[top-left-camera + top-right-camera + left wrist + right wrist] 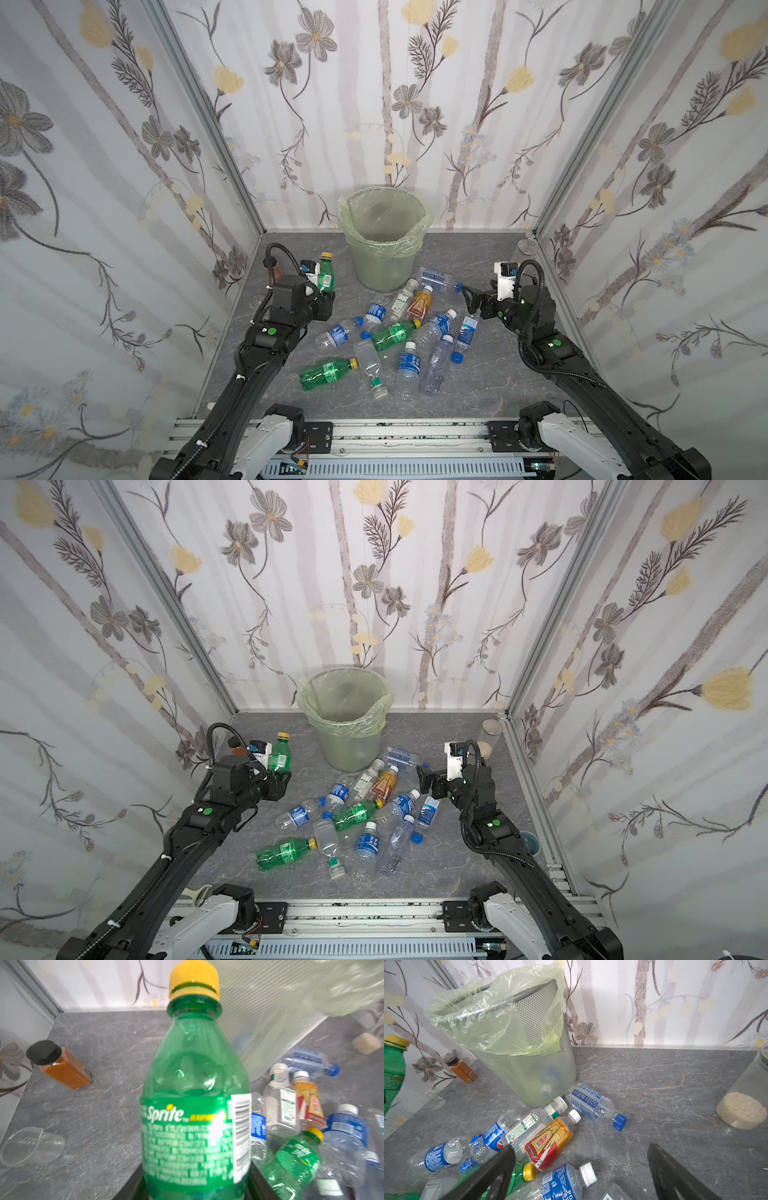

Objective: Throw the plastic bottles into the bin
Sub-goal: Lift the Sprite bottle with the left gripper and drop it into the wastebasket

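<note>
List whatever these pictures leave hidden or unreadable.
- Tips of the left pincer: left wrist view, mostly covered by the Sprite bottle it grips and cut off by the frame edge.
- Bin contents: right wrist view, only a bluish shape shows through the liner and mesh wall, unidentifiable.
- Clear jar: right wrist view, cut off by the frame edge, lid unseen.
- Sprite bottle's small print: left wrist view, blurred.

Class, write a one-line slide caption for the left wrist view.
Left gripper clamps a green Sprite bottle; the lined bin and scattered bottles sit beyond.
</note>
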### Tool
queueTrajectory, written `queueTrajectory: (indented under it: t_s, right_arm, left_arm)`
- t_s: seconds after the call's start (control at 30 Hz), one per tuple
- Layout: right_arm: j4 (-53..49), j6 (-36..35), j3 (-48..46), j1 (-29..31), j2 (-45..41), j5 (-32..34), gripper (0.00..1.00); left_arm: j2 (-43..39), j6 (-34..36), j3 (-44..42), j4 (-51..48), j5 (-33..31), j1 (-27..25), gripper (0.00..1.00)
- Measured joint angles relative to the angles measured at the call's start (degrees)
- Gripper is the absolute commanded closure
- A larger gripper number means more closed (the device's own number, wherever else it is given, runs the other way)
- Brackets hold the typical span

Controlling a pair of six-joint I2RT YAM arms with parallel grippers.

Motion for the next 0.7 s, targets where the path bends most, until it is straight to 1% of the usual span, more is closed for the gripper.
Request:
queueTrajectory:
  t_s: [0.07, 0.13, 0.2, 0.23, 0.27, 0.3, 0.37, 0.4, 0.47, 0.53, 0.6, 0.7]
  right_arm:
    - [-0.7, 0.0, 0.7, 0.0, 0.3, 0.2, 0.0]
    - [-1.6, -0.2, 1.2, 0.0, 0.6, 0.5, 0.0]
    - [-2.1, -0.2, 1.4, 0.0, 0.9, 1.1, 0.0]
    - [-2.2, -0.2, 1.4, 0.0, 1.0, 1.2, 0.0]
    - [-2.4, -0.2, 1.4, 0.0, 1.1, 1.2, 0.0]
    - [-2.6, -0.2, 1.4, 0.0, 1.2, 1.3, 0.0]
    - [-3.3, -0.2, 1.4, 0.0, 1.5, 1.3, 0.0]
    - [-3.5, -0.1, 1.4, 0.0, 1.6, 1.3, 0.0]
    - [-3.5, 0.0, 1.4, 0.0, 1.9, 1.2, 0.0]
    - [-3.6, 0.1, 1.4, 0.1, 2.3, 1.2, 0.0]
    - [-3.6, 0.1, 1.4, 0.1, 2.5, 1.2, 0.0]
    - [-3.8, 0.1, 1.6, 0.1, 2.5, 1.2, 0.0]
  left_arm:
    - [-2.0, 0.3, 1.6, -0.9, 3.2, 0.0, 0.46]
    - [-1.8, 0.6, 4.6, -1.6, 6.0, -0.1, 0.47]
    - [0.3, 1.0, 9.6, -1.7, 9.2, -0.4, 0.46]
    - [2.5, 1.0, 13.0, -2.3, 10.5, -0.8, 0.46]
    - [5.3, 1.0, 17.0, -2.7, 11.3, -1.5, 0.44]
    - [8.4, 1.0, 21.8, -2.6, 11.9, -2.3, 0.35]
    - [15.6, 1.1, 32.5, -2.7, 12.0, -3.8, 0.01]
    - [20.2, 0.2, 39.5, -2.1, 11.8, -4.5, 0.0]
    - [27.5, -2.1, 50.3, -1.0, 11.0, -4.9, 0.0]
    - [33.0, -4.5, 57.7, 0.2, 9.4, -4.9, 0.0]
    - [35.7, -6.8, 61.0, -0.3, 7.8, -4.9, 0.0]
    - [34.7, -8.5, 59.5, -1.0, 5.6, -4.8, 0.0]
